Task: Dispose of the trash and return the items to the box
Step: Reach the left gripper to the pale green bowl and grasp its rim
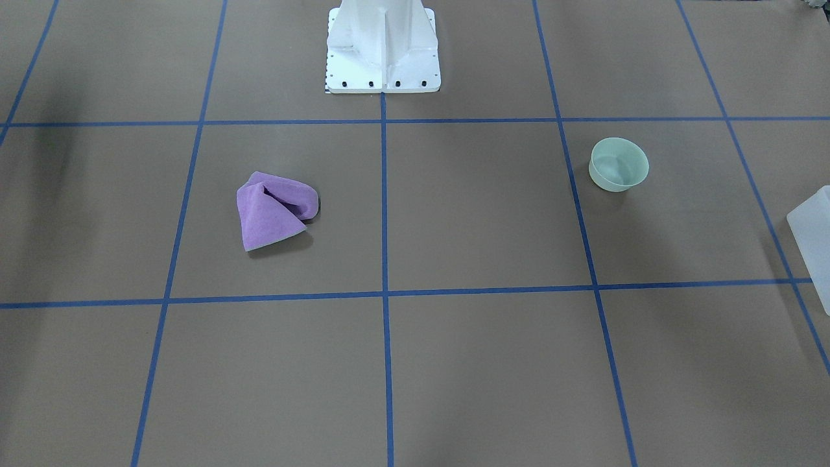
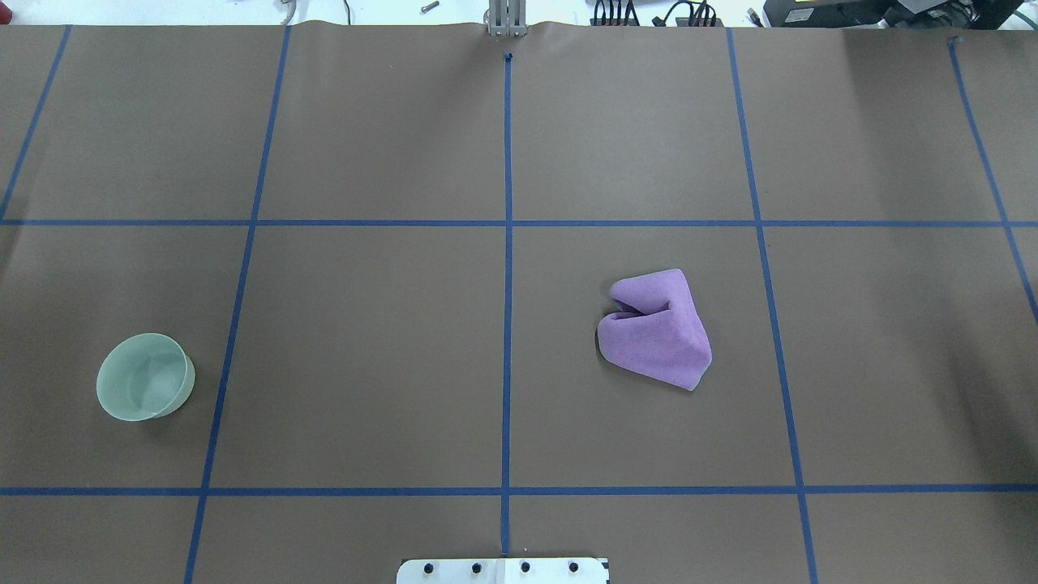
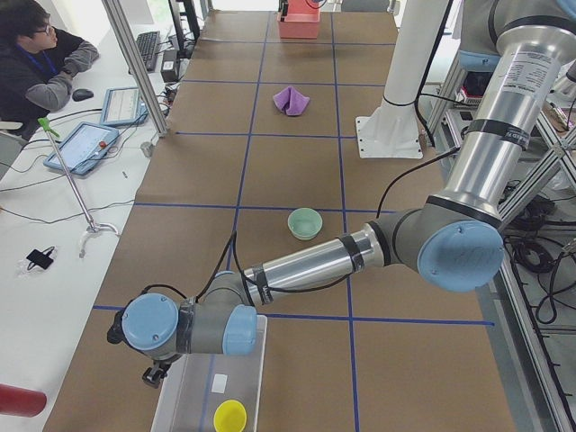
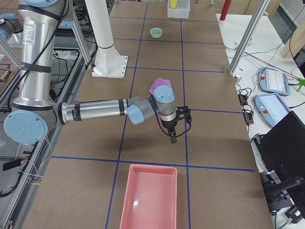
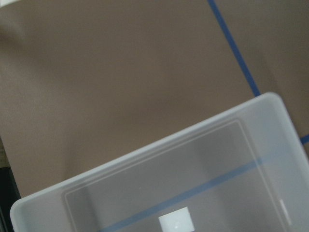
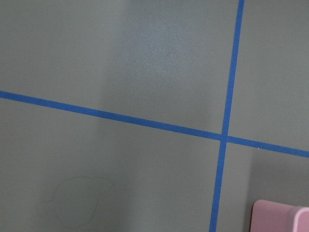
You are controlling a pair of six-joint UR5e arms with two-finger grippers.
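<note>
The mint-green bowl stands upright and empty on the brown table; it also shows in the overhead view. The yellow cup sits inside the frosted white box at the table's left end. The box rim crosses the left wrist view. My left gripper hangs beside the box's far corner; I cannot tell whether it is open or shut. My right gripper hovers over bare table between a crumpled purple cloth and a pink tray; its state cannot be told either.
The white robot base stands at the table's middle edge. The pink tray's corner shows in the right wrist view. An operator sits at a side desk with tablets. A red cylinder lies beside the box end.
</note>
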